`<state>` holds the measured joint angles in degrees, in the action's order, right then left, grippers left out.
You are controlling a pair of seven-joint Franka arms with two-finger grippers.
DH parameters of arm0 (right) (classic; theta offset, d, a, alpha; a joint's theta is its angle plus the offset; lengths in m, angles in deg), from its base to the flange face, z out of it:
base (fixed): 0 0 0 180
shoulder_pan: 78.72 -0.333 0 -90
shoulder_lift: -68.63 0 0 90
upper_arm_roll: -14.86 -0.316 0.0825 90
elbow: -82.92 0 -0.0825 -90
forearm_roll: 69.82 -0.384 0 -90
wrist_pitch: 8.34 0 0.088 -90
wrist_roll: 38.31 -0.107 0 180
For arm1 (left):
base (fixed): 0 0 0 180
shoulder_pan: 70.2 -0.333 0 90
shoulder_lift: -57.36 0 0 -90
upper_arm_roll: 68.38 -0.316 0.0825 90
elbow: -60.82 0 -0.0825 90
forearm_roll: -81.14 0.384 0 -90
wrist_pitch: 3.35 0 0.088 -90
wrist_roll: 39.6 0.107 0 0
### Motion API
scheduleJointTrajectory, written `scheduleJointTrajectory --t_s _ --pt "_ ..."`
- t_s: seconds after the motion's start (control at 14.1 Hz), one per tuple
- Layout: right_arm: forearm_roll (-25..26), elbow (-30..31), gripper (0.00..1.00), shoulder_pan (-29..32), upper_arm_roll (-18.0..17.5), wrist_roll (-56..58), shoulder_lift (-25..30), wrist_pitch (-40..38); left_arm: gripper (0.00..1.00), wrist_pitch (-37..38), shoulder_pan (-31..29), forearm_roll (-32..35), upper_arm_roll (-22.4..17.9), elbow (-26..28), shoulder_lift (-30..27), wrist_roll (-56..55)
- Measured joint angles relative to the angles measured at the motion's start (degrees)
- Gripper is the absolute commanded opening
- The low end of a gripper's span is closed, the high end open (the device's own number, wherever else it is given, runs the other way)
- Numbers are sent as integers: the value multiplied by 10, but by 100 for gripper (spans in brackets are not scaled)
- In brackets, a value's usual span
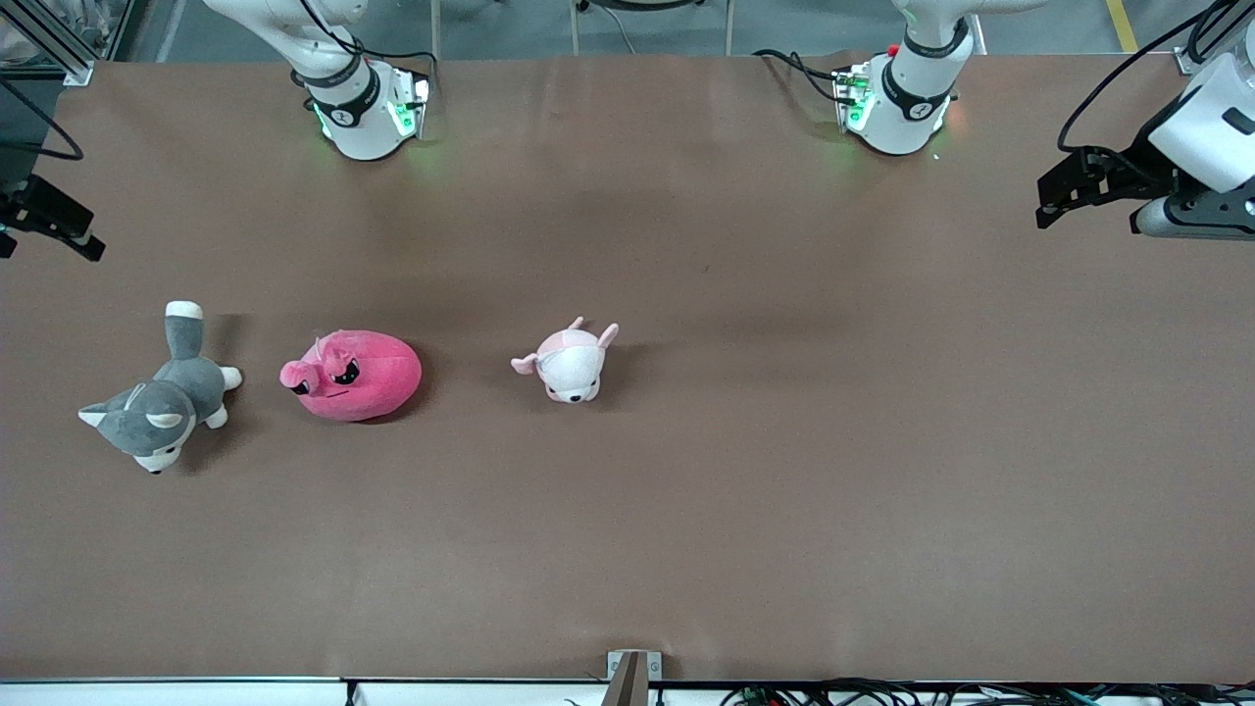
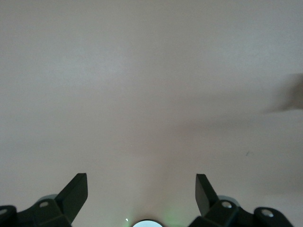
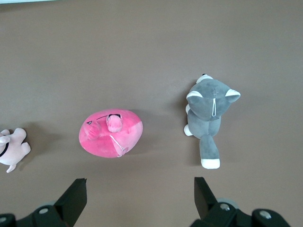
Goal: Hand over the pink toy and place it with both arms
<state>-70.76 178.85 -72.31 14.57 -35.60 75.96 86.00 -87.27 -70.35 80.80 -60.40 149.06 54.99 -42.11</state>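
The pink toy [image 1: 351,375], a round hot-pink plush with angry black eyes, lies on the brown table toward the right arm's end. It also shows in the right wrist view [image 3: 111,132]. My right gripper [image 3: 140,185] is open and empty, held high over the table near the toy; in the front view it shows at the edge [image 1: 54,235]. My left gripper [image 1: 1054,201] is open and empty, high over the left arm's end of the table. Its wrist view shows the left gripper [image 2: 141,182] over bare table only.
A grey-and-white husky plush [image 1: 162,392] lies beside the pink toy, toward the right arm's end of the table; it also shows in the right wrist view [image 3: 208,113]. A small pale pink-and-white plush [image 1: 569,363] lies near the table's middle.
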Motion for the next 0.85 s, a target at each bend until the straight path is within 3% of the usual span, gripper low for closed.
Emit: scheduleJointTrajectory --t_s 0.85 --pt "2 11 100 1 2 0 3 3 100 -4 0 1 2 -8 3 0"
